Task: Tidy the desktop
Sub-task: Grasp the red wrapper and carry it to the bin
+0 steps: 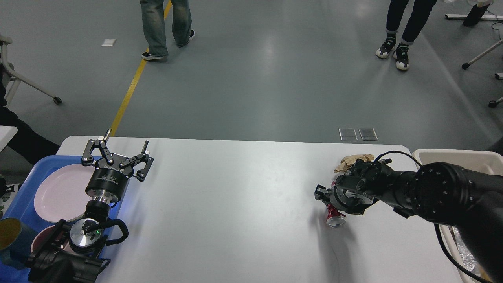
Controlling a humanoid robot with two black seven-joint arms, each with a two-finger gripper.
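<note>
So the tabletop [235, 204] fills most of the lower part of the head view, white, matte, rounded corners, and it's mostly bare in the middle. Left gripper [118, 148] sits over the far left corner, pointing away from the camera with its jaws spread wide and nothing between them. Just beside it on the left there's a blue tray [19, 204] that overlaps the tabletop edge, holding a big pale pink plate [59, 192] and a smaller pinkish bowl [43, 239] partly hidden behind the arm; a yellow-lined cup [10, 236] peeks in at the frame's left edge. Over on the right side, the right gripper [328, 200] is down low on a crushed red can [335, 217] that lies on its side on the tabletop with its shiny silver end facing the camera. The gripper is seen dark and nearly end-on, so I honestly can't tell if the jaws are clamped on the can or just touching it. Behind that wrist there's a crumpled brown paper wad [353, 160] near the far right corner of the tabletop. A beige bin [463, 157] stands just past the right end, mostly blocked by the right arm. People's legs are visible on the grey floor beyond.
</note>
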